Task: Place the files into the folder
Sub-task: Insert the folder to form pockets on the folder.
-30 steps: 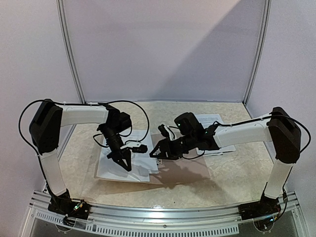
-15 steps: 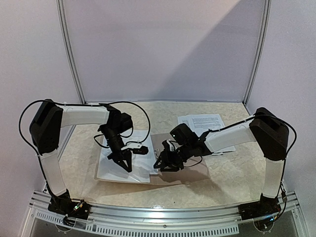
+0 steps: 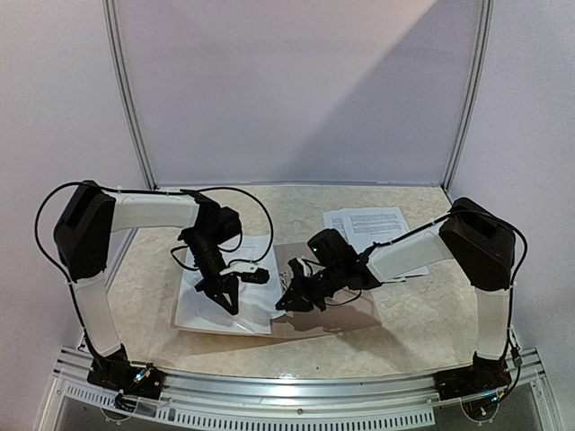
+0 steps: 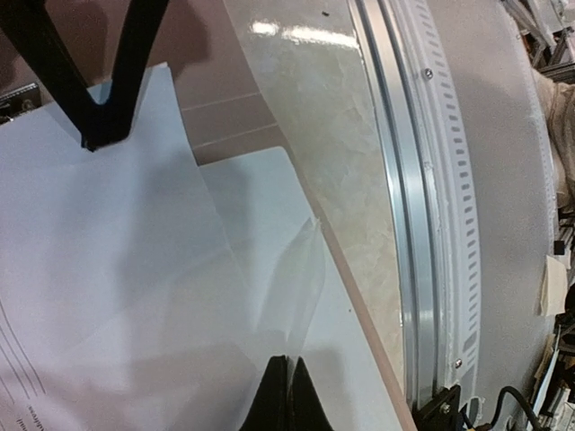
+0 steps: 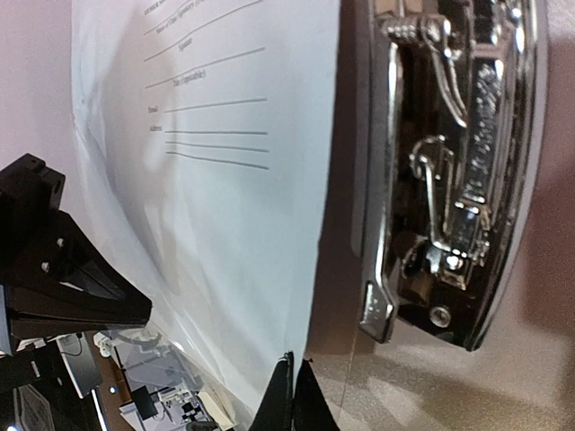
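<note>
My right fingers, clenched, sat at the long edge of the sheet, just beside the clip of the folder; left fingers, also clenched, hovered over the papers.

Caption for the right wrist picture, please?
Closed right gripper at a printed sheet's edge, beside the folder's shiny metal clip.

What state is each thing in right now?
Left gripper: shut.
Right gripper: shut, at a sheet's edge.
Taupe flat binder folder: open, lying flat.
Chrome metal clip: bare; open or shut unclear.
White printed paper sheets: stacked on the folder's left half.
Loose printed sheets, far right: lying flat, outside the folder.
</note>
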`<state>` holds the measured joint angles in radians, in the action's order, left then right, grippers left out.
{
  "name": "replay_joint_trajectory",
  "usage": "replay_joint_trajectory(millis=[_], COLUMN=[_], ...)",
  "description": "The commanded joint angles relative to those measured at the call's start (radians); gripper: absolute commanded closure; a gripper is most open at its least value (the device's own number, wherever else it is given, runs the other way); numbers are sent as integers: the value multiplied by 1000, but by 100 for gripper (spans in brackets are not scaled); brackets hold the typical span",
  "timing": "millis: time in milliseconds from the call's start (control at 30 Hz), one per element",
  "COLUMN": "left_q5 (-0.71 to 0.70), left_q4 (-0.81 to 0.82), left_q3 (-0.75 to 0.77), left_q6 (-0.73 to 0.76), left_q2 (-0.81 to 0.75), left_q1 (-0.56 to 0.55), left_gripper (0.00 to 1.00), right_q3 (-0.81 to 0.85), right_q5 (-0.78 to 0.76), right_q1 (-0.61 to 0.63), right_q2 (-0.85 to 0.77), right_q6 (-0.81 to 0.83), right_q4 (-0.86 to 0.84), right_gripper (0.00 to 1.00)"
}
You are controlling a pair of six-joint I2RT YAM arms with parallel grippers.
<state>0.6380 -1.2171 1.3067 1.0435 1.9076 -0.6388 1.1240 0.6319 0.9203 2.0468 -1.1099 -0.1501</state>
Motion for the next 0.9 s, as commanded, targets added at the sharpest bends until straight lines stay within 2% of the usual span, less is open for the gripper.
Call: replay_joint_trajectory(millis=[0, 500, 733, 767, 867], left_q5=[-2, 3, 10, 9, 4], left_q4=[11, -2, -10, -10, -7], left_q3=[-20, -32, -35, -36, -38], left_q6=[-2, 19, 32, 31, 32], left_q2=[-37, -30, -25, -25, -27], left_q1=[-10, -12, -13, -13, -15], left_gripper=[100, 100, 100, 100, 100], right_q3=[-8, 59, 68, 70, 63], right_q5=[-43, -50, -44, -44, -41], right_q1=[-4, 37, 31, 29, 9], right_q2=[-47, -131, -108, -102, -91], right_q6=[98, 527, 560, 559, 539], right_q4=[102, 400, 401, 395, 354], right_gripper=[100, 100, 100, 98, 82])
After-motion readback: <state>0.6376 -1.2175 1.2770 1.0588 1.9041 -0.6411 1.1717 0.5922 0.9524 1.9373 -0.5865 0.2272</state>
